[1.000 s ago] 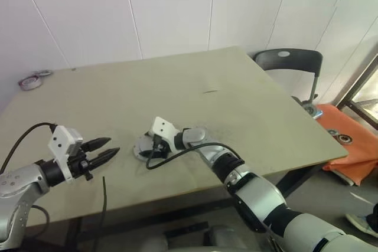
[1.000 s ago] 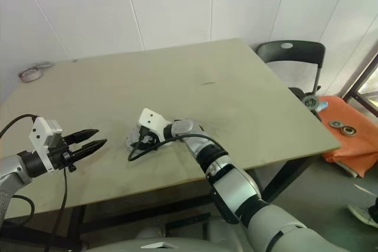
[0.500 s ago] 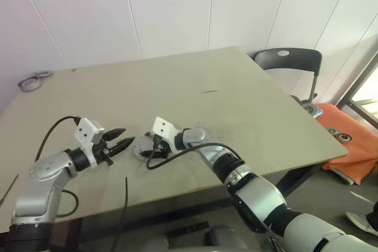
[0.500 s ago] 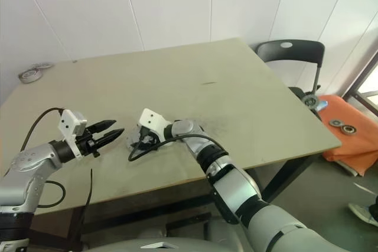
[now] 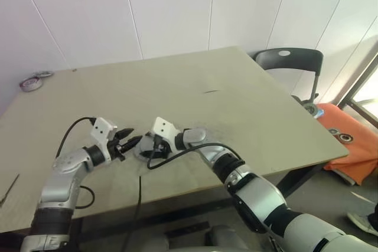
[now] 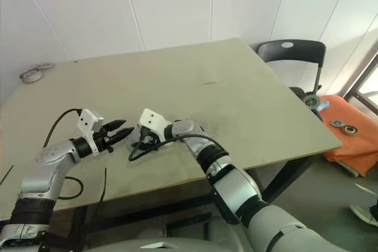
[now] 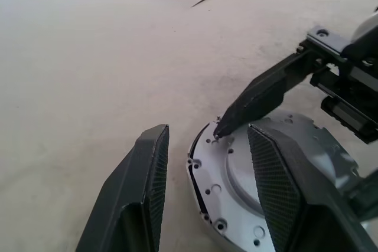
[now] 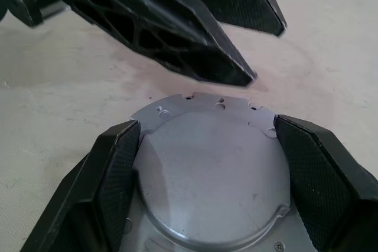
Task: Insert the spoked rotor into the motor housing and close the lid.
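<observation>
A round silver lid [image 8: 209,169], domed with a flange of small holes, lies flat on the table near its front edge [image 5: 143,149]. It covers the motor housing, and the spoked rotor is hidden. My right gripper [image 8: 205,123] reaches in from the right and is shut on the lid, one finger [image 8: 115,163] against each side of the dome. My left gripper [image 7: 208,129] comes in from the left, open and empty. Its fingertips [image 5: 134,140] hover just off the lid's left edge, close to the right gripper's finger [image 7: 260,92].
The tan table [image 5: 195,87] carries a tape roll [image 5: 29,82] at its far left corner and a short dark mark [image 5: 209,91] mid-table. A black chair [image 5: 289,66] and an orange sheet with parts [image 5: 348,143] are off the right side. Black cables [image 5: 140,187] hang over the front edge.
My left gripper has travelled right and forward across the table to the lid's edge, still open. The right gripper and the lid have not moved.
</observation>
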